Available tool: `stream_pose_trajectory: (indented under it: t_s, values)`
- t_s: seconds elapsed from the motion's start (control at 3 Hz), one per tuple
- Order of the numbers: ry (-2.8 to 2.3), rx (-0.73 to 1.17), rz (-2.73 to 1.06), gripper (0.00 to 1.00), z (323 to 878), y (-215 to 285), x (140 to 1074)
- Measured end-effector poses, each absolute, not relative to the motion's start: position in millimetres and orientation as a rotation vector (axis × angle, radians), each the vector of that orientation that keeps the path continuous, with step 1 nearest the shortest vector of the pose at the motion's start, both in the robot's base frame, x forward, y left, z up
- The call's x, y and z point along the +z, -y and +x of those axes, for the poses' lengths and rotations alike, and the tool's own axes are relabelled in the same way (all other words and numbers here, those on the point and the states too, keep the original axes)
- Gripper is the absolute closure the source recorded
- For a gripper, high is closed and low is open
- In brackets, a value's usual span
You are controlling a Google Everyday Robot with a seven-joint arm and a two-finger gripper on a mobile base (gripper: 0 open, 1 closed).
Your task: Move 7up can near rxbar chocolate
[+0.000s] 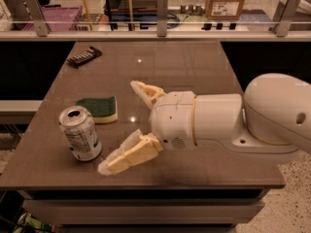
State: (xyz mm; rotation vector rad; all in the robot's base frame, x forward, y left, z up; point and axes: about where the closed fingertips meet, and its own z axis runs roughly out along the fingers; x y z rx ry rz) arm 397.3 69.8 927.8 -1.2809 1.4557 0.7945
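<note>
sponge (98, 108): green-topped, yellow, flat on brown tabletop (194, 72) | claw (118, 126): just right of sponge, fingers spread | railing (194, 34): behind sponge, along tabletop's far edge | purple crate (60, 17): beyond railing, left | cardboard box (224, 4): beyond railing, far right

No legible text anywhere. Fine print on 7up can (80, 141) label — unreadable. White sticker on cardboard box (224, 6), far behind can to right, likewise illegible. Just right of can — gripper (118, 126), fingers spread wide.
</note>
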Motion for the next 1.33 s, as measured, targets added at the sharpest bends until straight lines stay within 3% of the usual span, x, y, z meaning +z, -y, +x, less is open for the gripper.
stream_pose_trajectory:
  t_s: [1.33]
  values:
    - [-1.281,0.929,-1.185,0.0,412.4,-116.7,902.9]
